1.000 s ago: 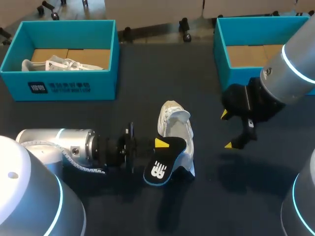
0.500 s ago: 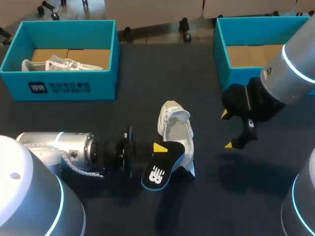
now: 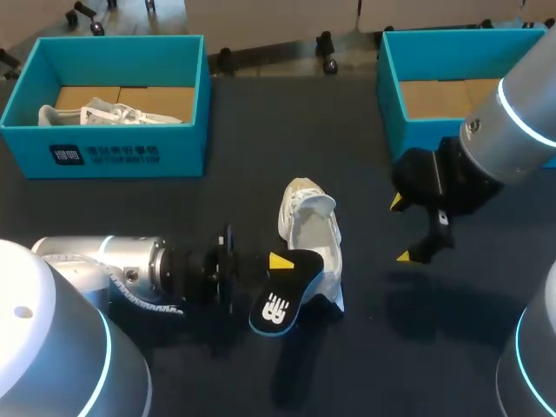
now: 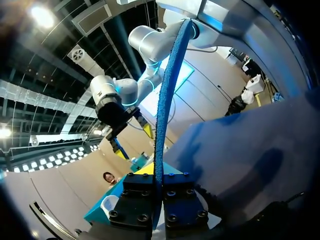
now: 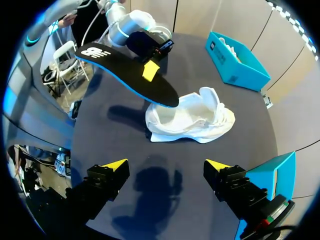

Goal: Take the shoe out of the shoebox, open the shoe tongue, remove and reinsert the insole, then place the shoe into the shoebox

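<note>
A white shoe point(image 3: 311, 233) lies on the dark table, its opening facing up. My left gripper point(image 3: 280, 261) is shut on a black insole with a blue edge point(image 3: 282, 300) and holds it just over the shoe's near end. In the left wrist view the insole point(image 4: 167, 100) stands edge-on between the fingers. From the right wrist, the insole point(image 5: 125, 72) hovers over the shoe point(image 5: 192, 120). My right gripper point(image 3: 404, 230) hangs open to the right of the shoe, with nothing between its fingers point(image 5: 112, 165).
A teal shoebox point(image 3: 113, 152) at the back left holds another white shoe point(image 3: 104, 113). A second teal shoebox point(image 3: 395, 87) stands at the back right, behind my right arm. Bare dark table lies between the shoe and the boxes.
The left gripper has moved down slightly, keeping the insole over the shoe. The right arm has not moved.
</note>
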Tool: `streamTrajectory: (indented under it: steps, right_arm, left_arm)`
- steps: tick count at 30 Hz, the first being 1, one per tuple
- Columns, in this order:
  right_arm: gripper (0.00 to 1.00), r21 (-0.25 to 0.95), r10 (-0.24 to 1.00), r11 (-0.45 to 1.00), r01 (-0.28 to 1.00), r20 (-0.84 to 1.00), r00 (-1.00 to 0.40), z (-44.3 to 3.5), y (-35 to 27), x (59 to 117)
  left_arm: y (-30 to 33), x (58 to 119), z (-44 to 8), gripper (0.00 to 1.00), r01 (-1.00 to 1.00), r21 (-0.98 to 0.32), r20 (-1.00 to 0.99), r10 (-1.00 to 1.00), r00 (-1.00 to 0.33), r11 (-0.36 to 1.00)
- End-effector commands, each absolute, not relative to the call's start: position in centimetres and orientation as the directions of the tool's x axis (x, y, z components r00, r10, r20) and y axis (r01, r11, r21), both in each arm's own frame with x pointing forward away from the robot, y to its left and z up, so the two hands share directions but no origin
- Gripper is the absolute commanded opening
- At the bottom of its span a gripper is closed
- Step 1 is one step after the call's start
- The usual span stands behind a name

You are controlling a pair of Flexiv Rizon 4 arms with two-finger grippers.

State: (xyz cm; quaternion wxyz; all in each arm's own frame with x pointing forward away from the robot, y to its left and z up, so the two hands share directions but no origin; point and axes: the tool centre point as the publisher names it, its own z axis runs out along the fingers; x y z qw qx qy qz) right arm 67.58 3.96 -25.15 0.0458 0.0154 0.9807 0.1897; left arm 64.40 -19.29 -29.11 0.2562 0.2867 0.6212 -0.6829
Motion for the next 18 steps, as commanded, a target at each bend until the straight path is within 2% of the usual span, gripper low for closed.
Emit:
streamTrajectory:
  steps: [1,18]
  right_arm:
    - [1.00,0.373,0.048,0.928,0.013,-0.086,-0.995,-25.29,4.01,67.52]
    - [1.00,0.373,0.048,0.928,0.013,-0.086,-0.995,-25.29,4.01,67.52]
  left_arm:
    - [-19.46,64.51,-29.78,0.00,0.705,-0.702,-0.709,0.005,-0.705,-0.100]
    - [-19.43,64.33,-29.59,0.00,0.709,-0.696,-0.713,-0.009,-0.701,-0.111]
